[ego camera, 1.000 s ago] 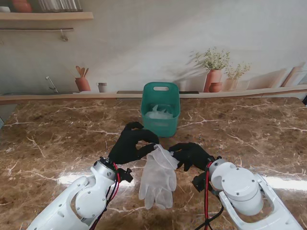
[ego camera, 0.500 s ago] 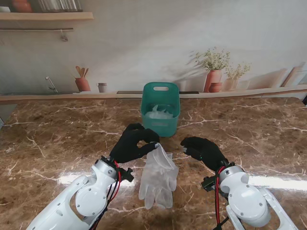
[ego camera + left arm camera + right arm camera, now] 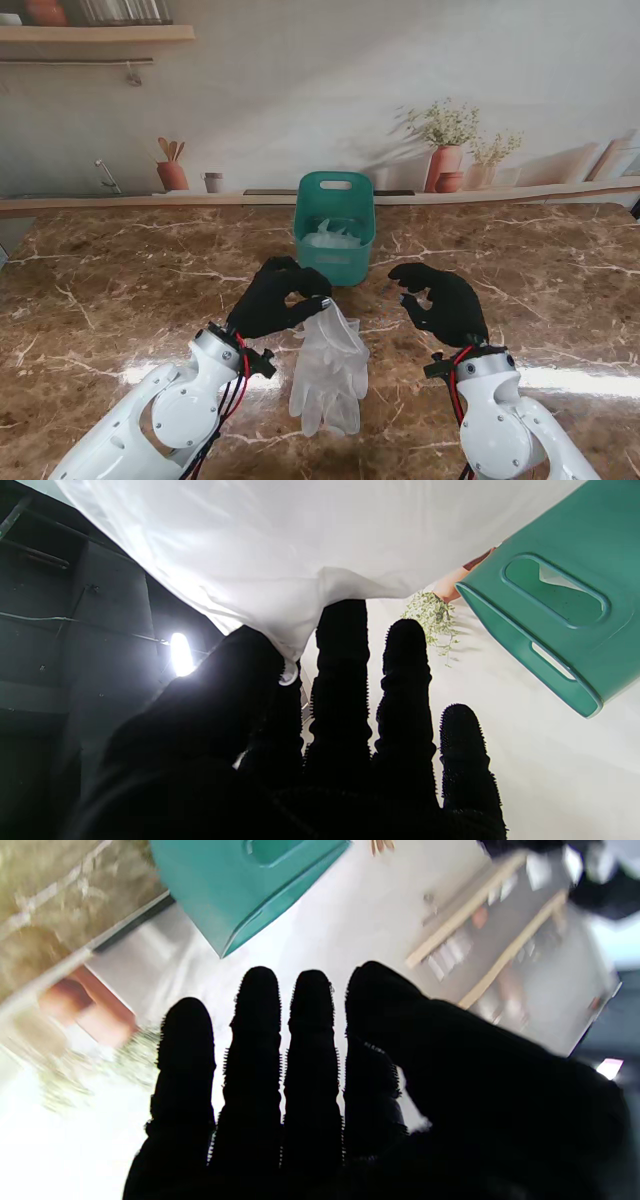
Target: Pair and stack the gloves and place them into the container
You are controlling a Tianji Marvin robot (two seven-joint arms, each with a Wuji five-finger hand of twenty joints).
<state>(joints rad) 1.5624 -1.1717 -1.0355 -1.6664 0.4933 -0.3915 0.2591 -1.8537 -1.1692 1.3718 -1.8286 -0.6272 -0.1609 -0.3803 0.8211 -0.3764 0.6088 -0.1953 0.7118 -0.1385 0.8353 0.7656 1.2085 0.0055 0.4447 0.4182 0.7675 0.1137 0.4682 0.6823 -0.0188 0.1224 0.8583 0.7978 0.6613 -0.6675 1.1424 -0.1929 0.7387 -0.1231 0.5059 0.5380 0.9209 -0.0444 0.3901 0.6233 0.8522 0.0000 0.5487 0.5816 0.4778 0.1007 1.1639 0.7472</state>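
**Pinching the glove cuff beside the basket**

Holding the cuff end of the white translucent rubber gloves [image 3: 331, 365], the black-gloved left hand [image 3: 272, 300] has thumb and forefinger closed on the material, lifting them off the brown veined marble table [image 3: 120, 290]. From the stand camera the gloves hang just nearer to me than the teal plastic basket [image 3: 335, 228], their long axis running from the raised cuff, farthest from me, down to the glove fingers, which point toward me and hang above the table. Whether one glove or two hang stacked there cannot be told.

The left wrist camera also shows the grip itself: the white sheet [image 3: 310, 540] drapes over the thumb tip [image 3: 240, 655], while the other three fingers stand straight, with the basket's handle slot [image 3: 555, 590] close by.

The black-gloved right hand [image 3: 445, 300] hovers to the right of the gloves, apart from them, holding nothing. Its wrist view shows four fingers [image 3: 255, 1040] extended side by side, thumb alongside, and a corner of the basket [image 3: 250, 885], blurred. More white material [image 3: 332, 236] sits inside the basket.
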